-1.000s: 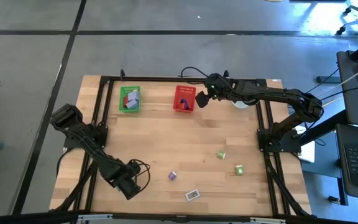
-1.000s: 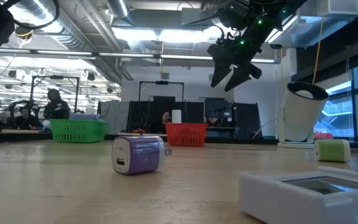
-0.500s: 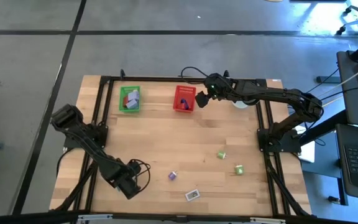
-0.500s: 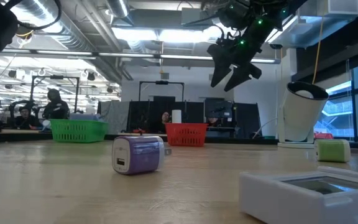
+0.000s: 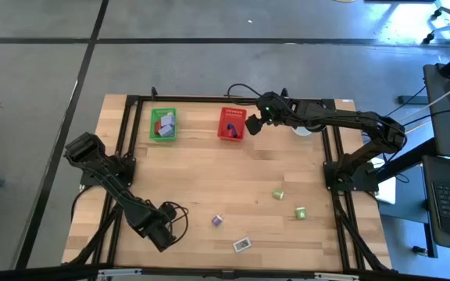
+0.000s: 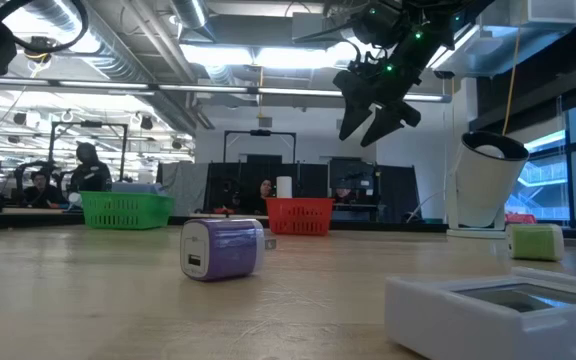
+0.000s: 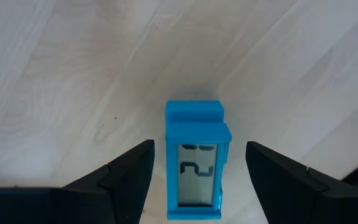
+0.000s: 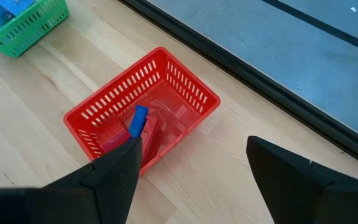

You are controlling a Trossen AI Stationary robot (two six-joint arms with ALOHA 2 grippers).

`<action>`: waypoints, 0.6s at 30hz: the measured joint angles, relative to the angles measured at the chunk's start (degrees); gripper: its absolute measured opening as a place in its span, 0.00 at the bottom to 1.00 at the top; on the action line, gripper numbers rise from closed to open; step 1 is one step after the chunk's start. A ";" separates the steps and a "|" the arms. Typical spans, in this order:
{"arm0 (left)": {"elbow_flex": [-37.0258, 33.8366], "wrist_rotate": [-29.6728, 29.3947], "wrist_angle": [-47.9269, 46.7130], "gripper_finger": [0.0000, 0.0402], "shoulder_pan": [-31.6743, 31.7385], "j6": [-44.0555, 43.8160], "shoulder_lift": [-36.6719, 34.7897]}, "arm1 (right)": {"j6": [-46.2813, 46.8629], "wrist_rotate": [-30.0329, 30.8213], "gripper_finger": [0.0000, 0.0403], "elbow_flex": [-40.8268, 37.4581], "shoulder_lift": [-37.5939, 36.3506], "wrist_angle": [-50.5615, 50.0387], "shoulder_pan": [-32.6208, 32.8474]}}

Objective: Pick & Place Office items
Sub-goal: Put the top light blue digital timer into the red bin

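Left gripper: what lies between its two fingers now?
In the left wrist view, a blue item with a small display lies on the wooden table between the open left gripper fingers, untouched.

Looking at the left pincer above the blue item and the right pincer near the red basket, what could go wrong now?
1. The left pincer is open around the blue clock-like item, which lies a little askew between the fingers; closing may twist or push it away.
2. The right pincer hangs open beside the red basket; descending, a finger may catch its rim.

A digit "2" on the small display of the blue block (image 7: 197, 160)
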 joint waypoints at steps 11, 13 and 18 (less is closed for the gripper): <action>-0.02 0.27 -0.02 0.62 0.00 0.47 1.45 | 0.00 -0.01 0.72 0.00 0.00 0.03 0.01; -0.02 0.25 -0.04 0.62 0.02 0.52 1.45 | 0.00 -0.02 0.72 0.00 0.00 0.04 -0.01; -0.02 0.23 -0.04 0.59 0.02 0.55 1.45 | 0.00 -0.02 0.72 0.00 0.00 0.09 0.00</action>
